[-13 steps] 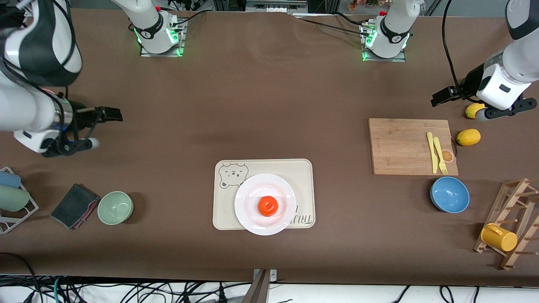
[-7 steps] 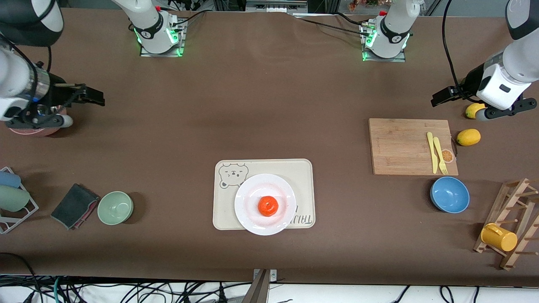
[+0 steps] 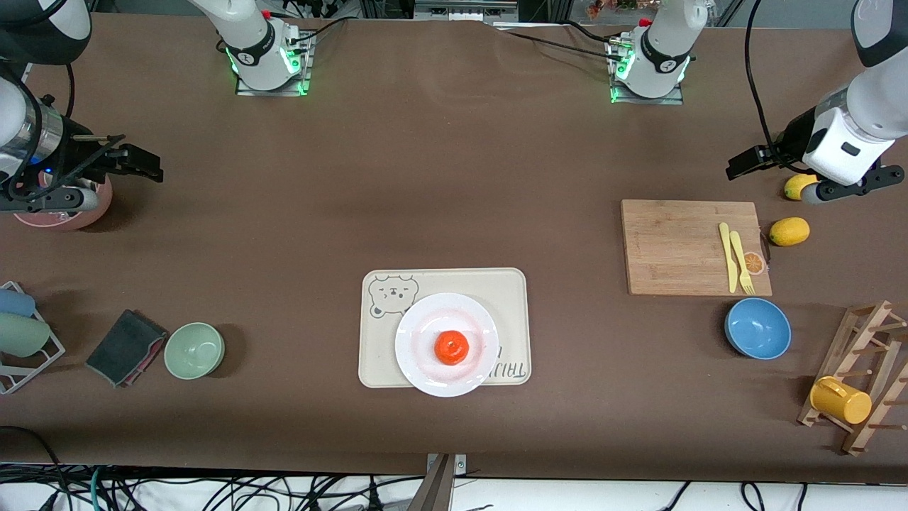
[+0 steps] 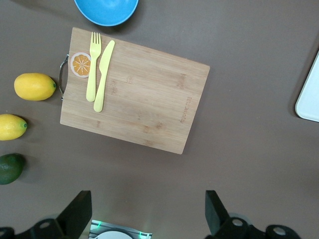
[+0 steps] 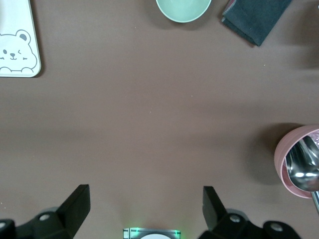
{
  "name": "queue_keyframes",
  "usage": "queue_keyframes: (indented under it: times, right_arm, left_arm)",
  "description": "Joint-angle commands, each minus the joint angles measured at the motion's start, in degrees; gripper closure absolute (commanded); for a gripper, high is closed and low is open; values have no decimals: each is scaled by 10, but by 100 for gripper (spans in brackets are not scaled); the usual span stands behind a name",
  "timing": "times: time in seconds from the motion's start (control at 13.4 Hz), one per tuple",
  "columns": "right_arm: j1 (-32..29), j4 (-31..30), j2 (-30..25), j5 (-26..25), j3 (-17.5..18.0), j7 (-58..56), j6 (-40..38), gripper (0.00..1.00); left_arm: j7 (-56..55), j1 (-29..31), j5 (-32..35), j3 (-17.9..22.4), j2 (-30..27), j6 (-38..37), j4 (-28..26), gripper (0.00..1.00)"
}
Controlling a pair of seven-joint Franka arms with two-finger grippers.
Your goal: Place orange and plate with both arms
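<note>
The orange (image 3: 451, 347) rests in the middle of the white plate (image 3: 424, 323). The plate lies on the cream bear-print tray (image 3: 500, 291), at the table's middle near the front camera. Neither gripper is close to them. My left gripper (image 3: 855, 184) hangs open and empty toward the left arm's end, beside the cutting board; its wrist view shows the same gripper (image 4: 148, 211) high above the board (image 4: 134, 94). My right gripper (image 3: 46, 202) is open and empty beside a pink bowl (image 3: 67, 216) at the right arm's end. In its own wrist view the right gripper (image 5: 145, 201) has bare table under it.
The wooden cutting board (image 3: 674, 245) carries a yellow knife and fork (image 3: 736, 259); two lemons (image 3: 789, 231) and a blue bowl (image 3: 757, 328) lie by it. A wooden rack with a yellow mug (image 3: 840, 399) stands nearer the camera. A green bowl (image 3: 194, 350), dark cloth (image 3: 126, 346) and cup rack (image 3: 21, 333) sit toward the right arm's end.
My right arm has drawn back toward its end of the table and now hangs beside the pink bowl. The left arm, orange and plate have not moved.
</note>
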Motion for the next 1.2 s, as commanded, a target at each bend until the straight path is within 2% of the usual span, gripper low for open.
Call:
queue_keyframes:
  times: [0.0, 1.12]
  right_arm:
    - [-10, -3, -15, -4, 10, 5, -11, 0]
    - [-7, 22, -8, -4, 9, 5, -27, 0]
  left_arm:
    - [11, 3, -13, 2, 1, -12, 9, 0]
    - [11, 2, -13, 1, 4, -12, 20, 0]
